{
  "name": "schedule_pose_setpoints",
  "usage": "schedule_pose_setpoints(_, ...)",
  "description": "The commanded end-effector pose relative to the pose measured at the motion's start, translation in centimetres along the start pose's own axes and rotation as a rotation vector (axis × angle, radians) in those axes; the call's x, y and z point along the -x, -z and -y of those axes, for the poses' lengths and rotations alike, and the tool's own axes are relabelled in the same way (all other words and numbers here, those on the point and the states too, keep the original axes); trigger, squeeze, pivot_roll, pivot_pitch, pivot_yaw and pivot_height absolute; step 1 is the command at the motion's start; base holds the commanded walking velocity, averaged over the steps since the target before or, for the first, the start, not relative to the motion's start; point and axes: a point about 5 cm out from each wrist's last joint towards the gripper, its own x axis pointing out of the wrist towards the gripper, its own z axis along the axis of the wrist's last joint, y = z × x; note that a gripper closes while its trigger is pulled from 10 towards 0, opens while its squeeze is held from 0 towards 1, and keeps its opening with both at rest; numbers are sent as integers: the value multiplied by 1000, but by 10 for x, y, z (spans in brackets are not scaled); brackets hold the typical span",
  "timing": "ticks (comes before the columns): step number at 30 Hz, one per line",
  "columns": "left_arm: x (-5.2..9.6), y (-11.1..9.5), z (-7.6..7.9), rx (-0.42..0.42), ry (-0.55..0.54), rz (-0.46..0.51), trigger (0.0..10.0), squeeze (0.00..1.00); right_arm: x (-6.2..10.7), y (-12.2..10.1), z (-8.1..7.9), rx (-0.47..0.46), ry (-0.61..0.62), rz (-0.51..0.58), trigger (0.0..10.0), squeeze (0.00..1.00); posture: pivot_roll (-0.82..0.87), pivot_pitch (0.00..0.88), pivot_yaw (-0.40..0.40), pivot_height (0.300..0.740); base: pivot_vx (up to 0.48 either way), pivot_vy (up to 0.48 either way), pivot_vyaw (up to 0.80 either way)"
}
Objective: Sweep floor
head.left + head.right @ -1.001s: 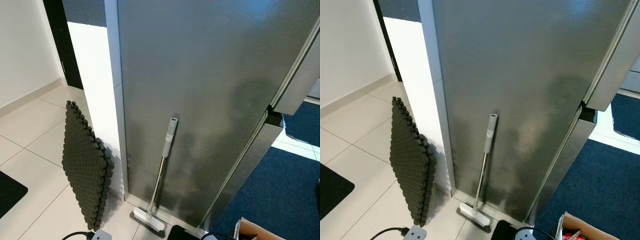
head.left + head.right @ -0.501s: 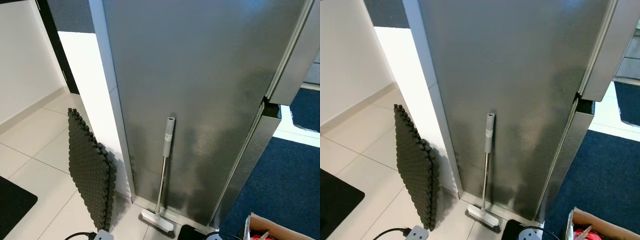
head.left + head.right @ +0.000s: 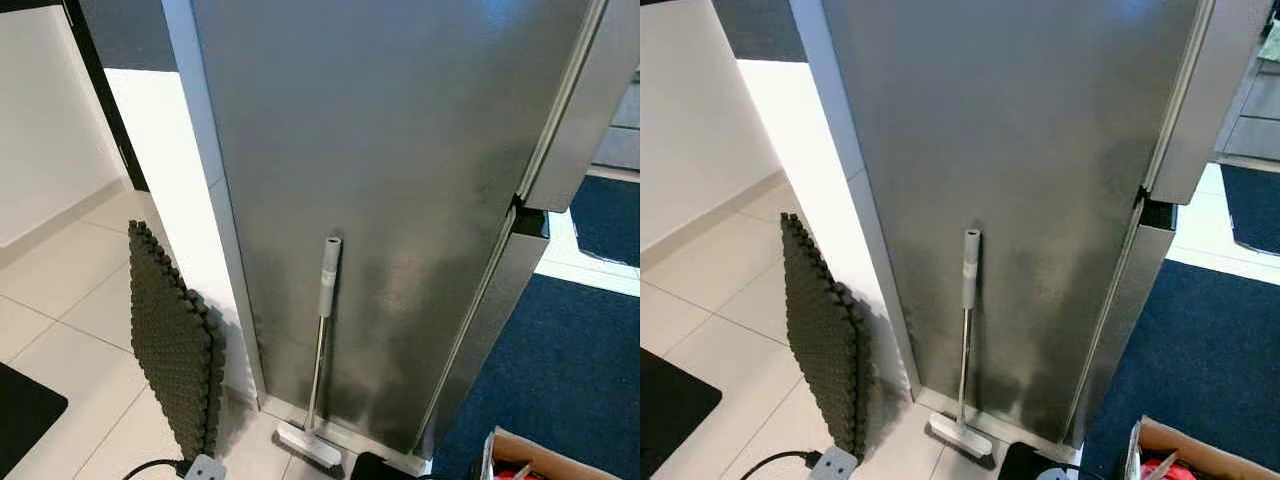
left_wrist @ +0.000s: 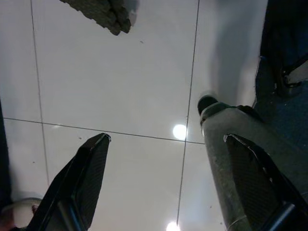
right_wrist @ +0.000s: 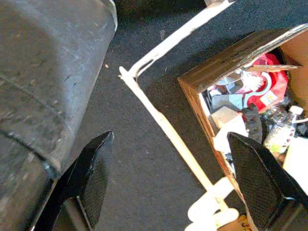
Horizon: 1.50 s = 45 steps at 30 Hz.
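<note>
Landmark: tall brushed-steel refrigerator side panel (image 3: 400, 180), standing on the floor and facing the head camera.
Broom: long-handled broom with a grey grip, thin metal shaft and flat white brush head (image 3: 319, 345); it stands nearly upright, leaning against the refrigerator panel, with its head on the pale tiled floor (image 3: 60, 300) at the panel's foot.
Foam mats: stack of dark grey interlocking foam floor mats (image 3: 172, 350), set on edge against the white wall strip just left of the refrigerator panel, near the broom but apart from it.
Carpet: dark blue carpet (image 3: 560, 370) to the right of the refrigerator panel.
Box: open brown cardboard box of mixed clutter (image 5: 250, 106), on the carpet to the right of the refrigerator's base.
Left gripper (image 4: 168, 187): hangs over the pale tiles, fingers spread wide with nothing between them.
Right gripper (image 5: 171, 180): hangs above the dark carpet beside the cardboard box, fingers wide apart and empty.
</note>
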Motion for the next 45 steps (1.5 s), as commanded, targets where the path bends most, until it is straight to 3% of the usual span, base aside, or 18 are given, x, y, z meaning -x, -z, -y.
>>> schedule_pose_setpoints(1, 0, 4, -1, 8, -9, -14, 10000, 0, -1, -7, -6, 39, -26, 22, 10000, 0, -11, 0, -40, 740, 0, 0, 0)
schedule_pose_setpoints(6, 2, 12, -2, 32, -20, -33, 10000, 0, -1, -11, -6, 58, -28, 27, 10000, 0, 21, 0, -63, 740, 0, 0, 0)
schedule_pose_setpoints(10, 5, 30, 2, 73, -30, -80, 10000, 0, -1, -25, -9, 90, -34, 48, 10000, 0, 41, 0, -82, 740, 0, 0, 0)
schedule_pose_setpoints(21, 6, 33, 4, 74, -30, -90, 10000, 0, -1, -36, -9, 118, -33, 64, 10000, 0, 52, 0, -88, 740, 0, 0, 0)
schedule_pose_setpoints(26, 5, 28, 4, 65, -31, -79, 10000, 0, -1, -31, -5, 120, -29, 57, 10000, 0, 48, 0, -86, 740, 0, 0, 0)
schedule_pose_setpoints(32, 4, 22, 2, 67, -39, -65, 10000, 0, 1, -8, 6, 116, -17, 20, 10000, 0, 44, 0, -85, 740, -40, 0, 0)
schedule_pose_setpoints(45, 5, 27, -1, 77, -47, -75, 10000, 0, 0, -10, -1, 119, -24, 23, 10000, 0, 49, 0, -89, 740, -274, 0, 0)
